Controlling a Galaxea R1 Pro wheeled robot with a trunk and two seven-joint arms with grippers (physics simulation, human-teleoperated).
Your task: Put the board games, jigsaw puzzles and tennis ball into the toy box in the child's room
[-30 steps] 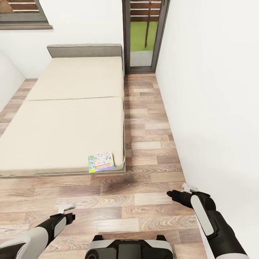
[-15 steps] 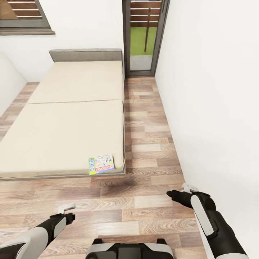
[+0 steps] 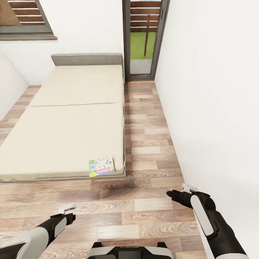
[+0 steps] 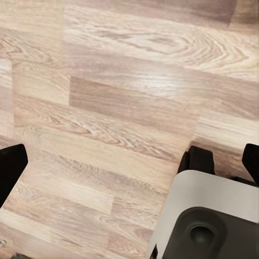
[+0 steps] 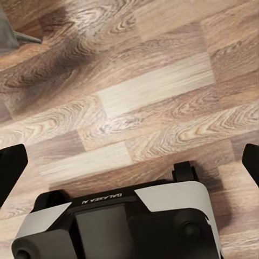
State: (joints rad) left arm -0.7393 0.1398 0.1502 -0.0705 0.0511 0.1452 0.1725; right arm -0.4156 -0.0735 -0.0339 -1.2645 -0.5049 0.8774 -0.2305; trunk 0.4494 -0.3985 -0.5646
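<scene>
A bedroom in a home is shown. A low wide bed with a beige mattress and a dark grey headboard is set against the far white wall, to the right of a window with wooden slats outside. A wood-plank floor runs beside the bed to a narrow glazed door, through which green grass is seen. A child's use is suggested by a board game with a cartoon cover, laid at the near right corner of the mattress.

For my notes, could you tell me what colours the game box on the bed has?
Mostly white and blue with a green edge strip; the board game shows best in the head view.
</scene>
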